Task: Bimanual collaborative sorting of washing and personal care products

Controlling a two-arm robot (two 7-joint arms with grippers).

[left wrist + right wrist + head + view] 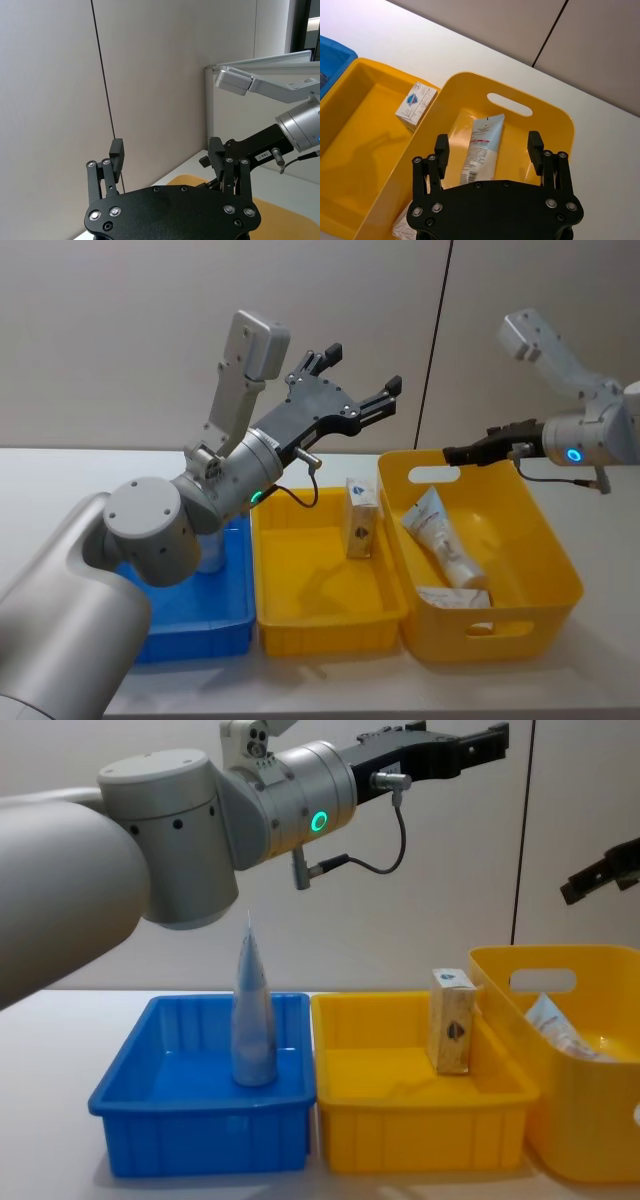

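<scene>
A pale silvery-blue squeeze tube [253,1020] stands upright, cap down, in the blue bin [160,1120]. A tan-and-white carton [360,518] with a blue mark stands against the right wall of the shallow yellow bin [320,615]. In the tall yellow basket [545,540] lie a white-and-pale-blue tube [440,538] and another carton [455,597]. My left gripper [358,370] is raised high above the bins, open and empty. Over the basket's far rim hovers my right gripper [488,142], open, with the tube [482,150] below its fingers.
The three bins sit side by side near the white table's front edge. Bare tabletop [60,475] stretches behind them to a grey wall. The left arm's elbow [150,530] hangs over the blue bin.
</scene>
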